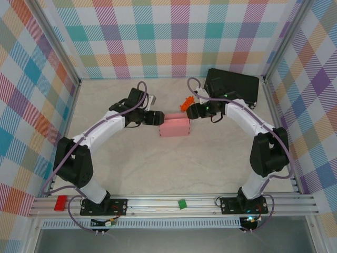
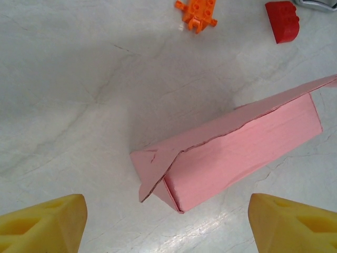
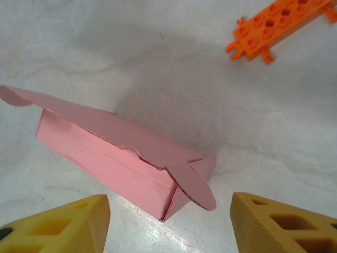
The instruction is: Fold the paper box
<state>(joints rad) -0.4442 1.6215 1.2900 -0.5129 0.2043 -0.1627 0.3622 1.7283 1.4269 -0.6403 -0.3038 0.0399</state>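
Paper box [image 1: 174, 126]: pink, lid open, lying on the table [image 1: 210, 168] at the centre of the top view, long axis left to right

Left tool [image 1: 155, 118]: just beside the box's left end, fingers apart, empty

Right tool [image 1: 192, 111]: near the box's upper right corner, fingers apart, empty

Left wrist view: box [image 2: 231, 153] runs lower left to upper right, near end flap loose; orange toy [image 2: 197, 13] and red block [image 2: 282, 21] along the top edge

Right wrist view: box [image 3: 116, 158] runs upper left to lower right, with a rounded tab sticking out at the near end

Top view: black case [image 1: 231, 86] at upper right

the paper box [image 1: 174, 127] is crowded at one o'clock by the orange toy [image 1: 185, 105]; open table [image 1: 174, 168] is left at six o'clock
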